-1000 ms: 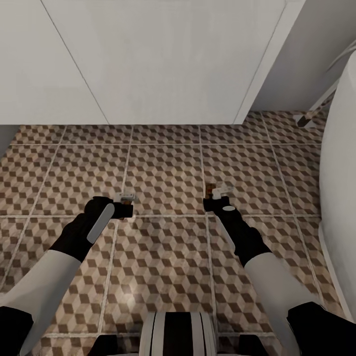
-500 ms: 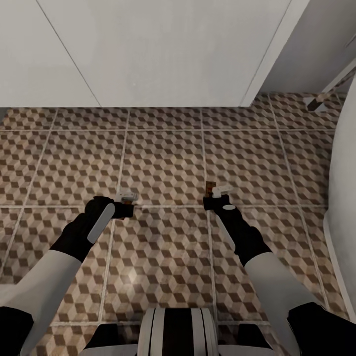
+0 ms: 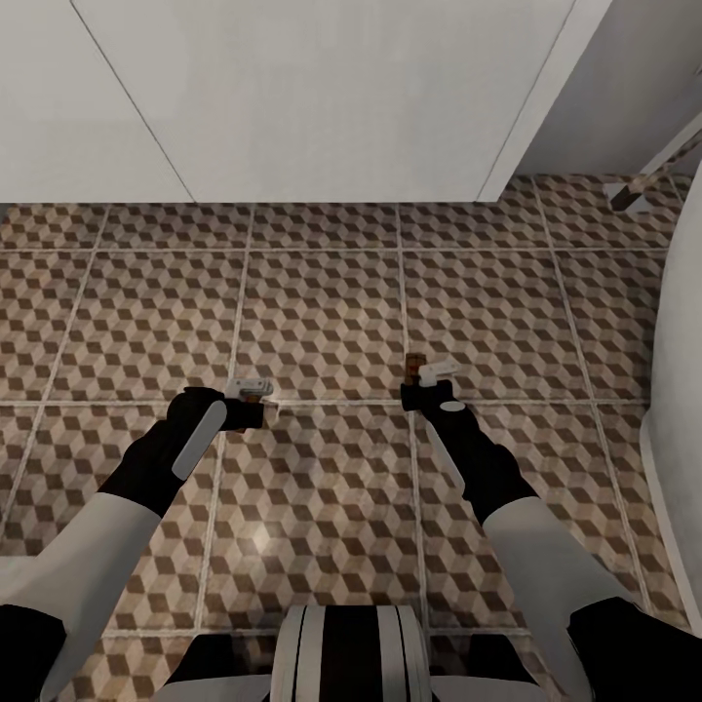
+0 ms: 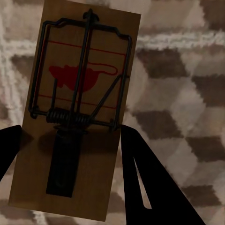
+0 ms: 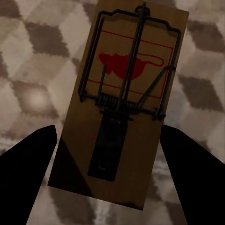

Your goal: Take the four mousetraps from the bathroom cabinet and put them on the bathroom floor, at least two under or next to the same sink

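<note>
The left end effector [image 3: 246, 402] is clamped on a mousetrap [image 4: 75, 112]. In the left wrist view its dark fingers [image 4: 140, 178] sit against the long edges of the wooden slab, which carries a black wire bar, a coil spring and a red mouse print. In the head view that trap [image 3: 255, 388] shows as a small brown sliver at the fingertips, above the floor [image 3: 322, 322].

The right end effector [image 3: 429, 382] is clamped on a second trap [image 5: 124, 103] in the same way. Its two dark fingers [image 5: 28, 164] flank the near end of the slab, and the spring and red print lie further out from them. In the head view this trap [image 3: 413, 367] pokes out just beyond the fingertips.

Both end effectors hang well apart from each other, over the cube-patterned tiles near a pale grout line that runs across under them.

Further out from the end effectors, past a row of tiles, stands a white panel [image 3: 292, 97] that meets the floor. Off beyond the right end effector, a smooth white curved body [image 3: 682, 390] rises at the edge of the head view; I cannot tell what it is.
</note>
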Controlling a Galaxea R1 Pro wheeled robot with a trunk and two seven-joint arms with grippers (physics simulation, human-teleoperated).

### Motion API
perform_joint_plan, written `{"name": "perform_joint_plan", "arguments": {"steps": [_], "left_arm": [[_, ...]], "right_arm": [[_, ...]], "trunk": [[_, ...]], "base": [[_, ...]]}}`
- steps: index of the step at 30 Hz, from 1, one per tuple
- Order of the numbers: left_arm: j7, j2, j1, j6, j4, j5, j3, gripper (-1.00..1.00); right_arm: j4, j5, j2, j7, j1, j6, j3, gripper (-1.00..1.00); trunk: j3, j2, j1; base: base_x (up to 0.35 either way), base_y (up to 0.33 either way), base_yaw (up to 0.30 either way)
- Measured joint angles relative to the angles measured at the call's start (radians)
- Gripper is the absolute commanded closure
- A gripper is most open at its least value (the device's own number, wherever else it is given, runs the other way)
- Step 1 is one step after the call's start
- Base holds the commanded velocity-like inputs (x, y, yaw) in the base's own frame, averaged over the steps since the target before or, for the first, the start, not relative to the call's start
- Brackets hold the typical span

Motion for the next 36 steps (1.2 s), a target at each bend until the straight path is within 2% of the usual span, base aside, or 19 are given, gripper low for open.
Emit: {"name": "perform_joint_plan", "arguments": {"steps": [20, 25, 30, 33, 36], "left_arm": [[0.000, -0.004, 0.000, 0.000, -0.001, 0.001, 0.007, 1.00], [0.001, -0.038, -0.001, 0.004, 0.017, 0.002, 0.012, 1.00], [0.001, -0.062, -0.012, 0.012, 0.023, 0.001, 0.015, 1.00], [0.002, -0.079, -0.046, 0.037, 0.024, -0.001, 0.015, 1.00], [0.003, -0.084, -0.077, 0.046, 0.024, -0.002, 0.015, 1.00]], "right_arm": [[0.000, 0.000, 0.004, -0.001, 0.000, 0.002, 0.002, 1.00], [0.001, -0.001, 0.008, -0.002, 0.000, 0.005, 0.002, 1.00], [0.001, -0.001, 0.011, -0.002, 0.000, 0.006, 0.004, 1.00], [0.001, -0.002, 0.012, -0.002, 0.000, 0.011, 0.026, 1.00], [0.001, -0.001, 0.012, -0.003, 0.000, 0.029, 0.048, 1.00]], "trunk": [[0.000, 0.000, 0.000], [0.000, 0.000, 0.000], [0.000, 0.000, 0.000], [0.000, 0.000, 0.000], [0.000, 0.000, 0.000]], "base": [[0.000, 0.000, 0.000], [0.000, 0.000, 0.000], [0.000, 0.000, 0.000], [0.000, 0.000, 0.000], [0.000, 0.000, 0.000]]}}
